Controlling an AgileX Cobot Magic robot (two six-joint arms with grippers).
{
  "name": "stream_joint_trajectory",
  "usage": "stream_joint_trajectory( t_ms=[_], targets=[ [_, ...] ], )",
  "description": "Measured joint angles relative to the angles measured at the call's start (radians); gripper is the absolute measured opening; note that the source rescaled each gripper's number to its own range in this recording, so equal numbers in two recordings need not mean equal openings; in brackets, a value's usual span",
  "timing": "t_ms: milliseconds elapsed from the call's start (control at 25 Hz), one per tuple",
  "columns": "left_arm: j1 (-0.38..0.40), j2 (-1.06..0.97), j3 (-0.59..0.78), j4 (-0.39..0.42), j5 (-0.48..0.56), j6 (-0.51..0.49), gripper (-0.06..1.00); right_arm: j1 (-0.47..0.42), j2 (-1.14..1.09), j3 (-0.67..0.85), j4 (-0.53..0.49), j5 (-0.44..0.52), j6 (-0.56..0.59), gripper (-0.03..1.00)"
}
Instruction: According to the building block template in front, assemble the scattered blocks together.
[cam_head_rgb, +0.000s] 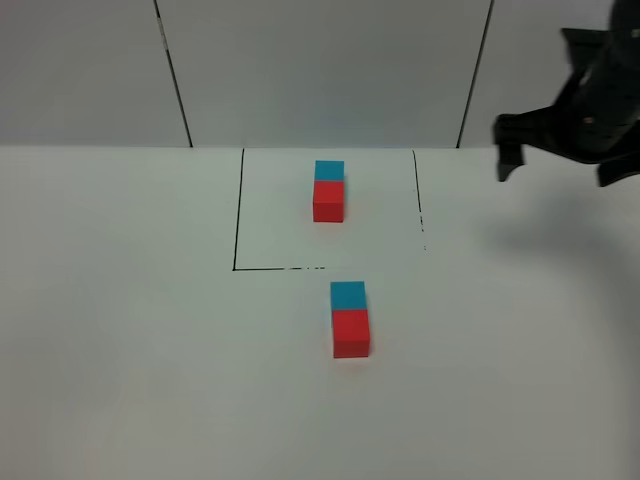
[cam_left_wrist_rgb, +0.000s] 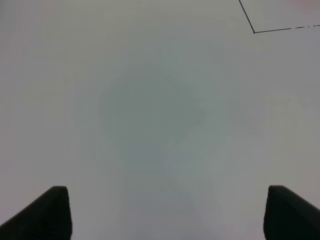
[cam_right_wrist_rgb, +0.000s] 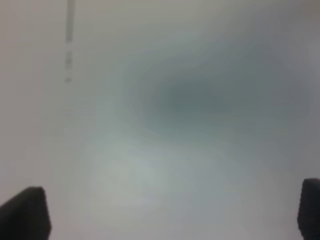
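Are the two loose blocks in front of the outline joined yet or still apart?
Joined. The blue block sits flush against the red block, no gap showing, matching the pair inside the outline.

Matte blocks (cam_head_rgb: 350, 319), smooth white table (cam_head_rgb: 130, 350)

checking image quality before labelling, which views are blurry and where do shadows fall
Exterior high view: mostly sharp; the right gripper casts a soft shadow on the table. Left wrist view: sharp enough to show the black outline, with a faint central shadow. Right wrist view: clearly out of focus, with a darker central shadow.
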Motion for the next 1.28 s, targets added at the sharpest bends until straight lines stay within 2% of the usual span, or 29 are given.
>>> stream_joint_trajectory(
  t_ms=[200,360,560,680,880,1040,1280],
  targets=[
    [0.0,0.0,0.0,0.0,0.0,0.0,0.68,-0.172,-0.211,0.231,-0.036,-0.088,-0.088,1.0],
    [0.0,0.0,0.0,0.0,0.0,0.0,0.68,-0.236,-0.431,0.483,-0.066,-0.173,-0.152,1.0],
    [0.0,0.0,0.0,0.0,0.0,0.0,0.68,-0.226,-0.774,0.749,-0.105,-0.201,-0.17,1.0],
    [0.0,0.0,0.0,0.0,0.0,0.0,0.68,-0.199,-0.951,0.858,-0.103,-0.14,-0.161,1.0],
    [0.0,0.0,0.0,0.0,0.0,0.0,0.68,-0.138,-1.22,0.998,-0.101,-0.058,-0.12,1.0],
    [0.0,0.0,0.0,0.0,0.0,0.0,0.68,-0.096,-1.426,1.091,-0.1,-0.041,-0.072,1.0],
    [0.0,0.0,0.0,0.0,0.0,0.0,0.68,-0.089,-1.712,1.197,-0.086,-0.038,-0.063,1.0]
  ],
)
